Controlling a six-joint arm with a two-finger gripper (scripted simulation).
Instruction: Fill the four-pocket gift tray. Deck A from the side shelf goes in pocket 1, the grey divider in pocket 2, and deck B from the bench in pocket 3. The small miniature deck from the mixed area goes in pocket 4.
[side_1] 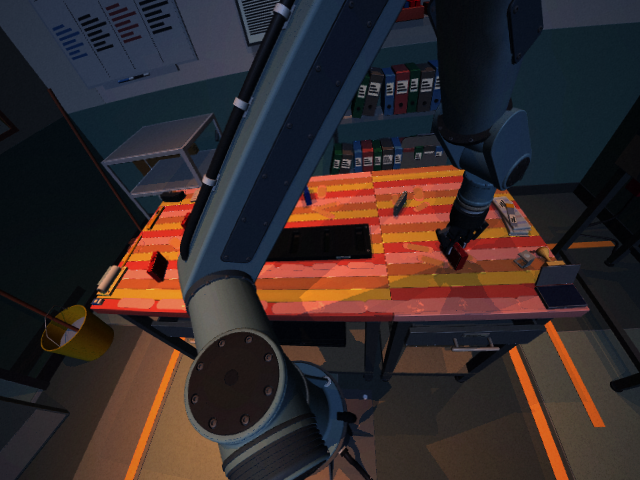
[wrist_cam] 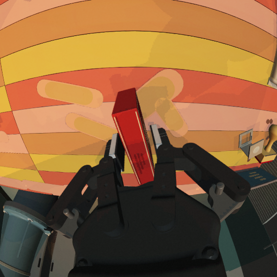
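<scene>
The red deck sits between my fingers, seen from my side edge-on with its long face tilted left, and my gripper is closed on it over the right half of the bench. The black gift tray lies flat at the bench's middle, left of my gripper. A second red deck stands near the bench's left end. A blue piece and a dark grey piece stand near the far edge.
My own arm crosses the left of the side camera's picture and hides part of the bench. A stamp pad, a wooden stamp and a small metal clip sit at the right end.
</scene>
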